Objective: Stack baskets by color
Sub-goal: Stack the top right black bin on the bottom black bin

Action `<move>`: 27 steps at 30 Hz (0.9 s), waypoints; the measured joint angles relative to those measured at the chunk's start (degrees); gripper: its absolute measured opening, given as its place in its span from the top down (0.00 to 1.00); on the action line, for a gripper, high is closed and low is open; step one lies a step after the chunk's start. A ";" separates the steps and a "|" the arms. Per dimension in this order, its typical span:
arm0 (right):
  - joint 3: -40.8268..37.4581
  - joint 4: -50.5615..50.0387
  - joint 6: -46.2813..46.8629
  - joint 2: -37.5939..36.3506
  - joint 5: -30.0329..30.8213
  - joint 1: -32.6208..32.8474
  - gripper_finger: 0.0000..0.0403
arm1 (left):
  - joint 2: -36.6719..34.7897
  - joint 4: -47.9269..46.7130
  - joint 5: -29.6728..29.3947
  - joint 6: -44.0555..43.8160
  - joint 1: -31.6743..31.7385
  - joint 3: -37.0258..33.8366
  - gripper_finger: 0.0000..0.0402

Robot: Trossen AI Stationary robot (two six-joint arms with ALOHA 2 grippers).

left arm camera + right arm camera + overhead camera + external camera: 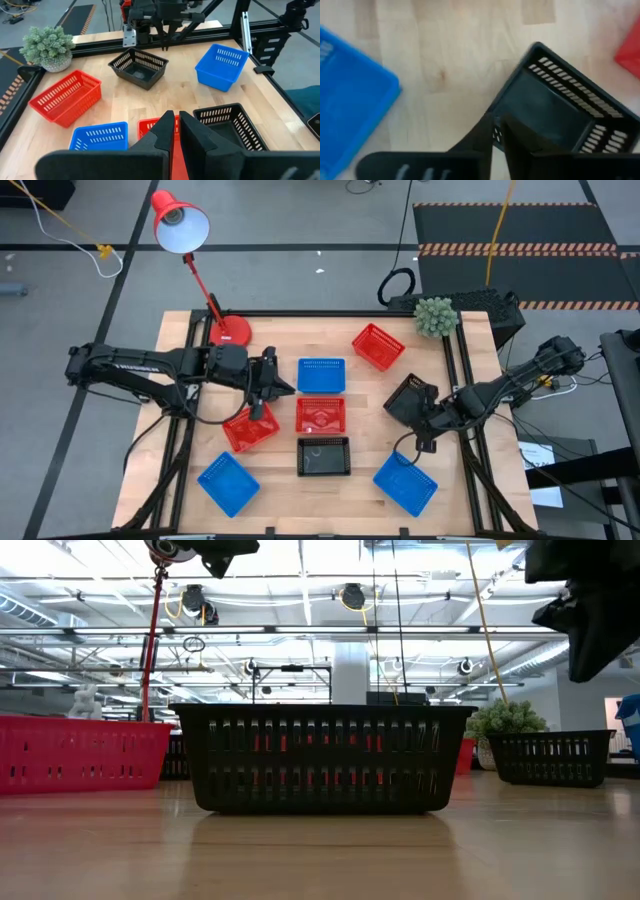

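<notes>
Several baskets rest on their bases on the wooden table: red ones, blue ones, and black ones. My left gripper hangs high above the table beside the left red basket, shut and empty. The middle red basket shows past its fingers. My right gripper points steeply down just over the right black basket, clear of its rim. Its fingers stand a little apart.
A red desk lamp stands with its base at the far left corner. A potted plant sits at the far right corner. Black frame rails run along the table's sides. Bare wood lies between the baskets.
</notes>
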 joint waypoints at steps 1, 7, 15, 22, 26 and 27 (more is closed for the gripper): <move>-0.46 0.18 -1.53 -0.03 -0.42 0.32 0.88 | 0.00 0.00 0.01 0.00 -0.02 0.00 0.92; -3.53 0.28 -7.59 -0.17 -0.43 0.80 0.76 | 0.00 -0.22 -0.02 0.00 -0.01 0.00 0.92; -5.89 1.10 -8.13 -0.20 2.72 0.21 0.65 | 0.00 -0.55 -0.04 0.14 -0.01 0.00 0.92; -5.89 0.21 -8.32 -0.20 0.97 0.25 0.62 | 0.00 -0.52 -0.04 0.13 -0.01 0.00 0.92; -5.89 -0.69 -11.40 -0.20 0.98 0.28 0.64 | 0.00 -0.55 -0.04 0.37 -0.01 0.00 0.92; -5.89 -0.69 -11.48 -0.20 0.97 0.28 0.65 | 0.00 -0.52 -0.07 0.38 -0.01 0.00 0.92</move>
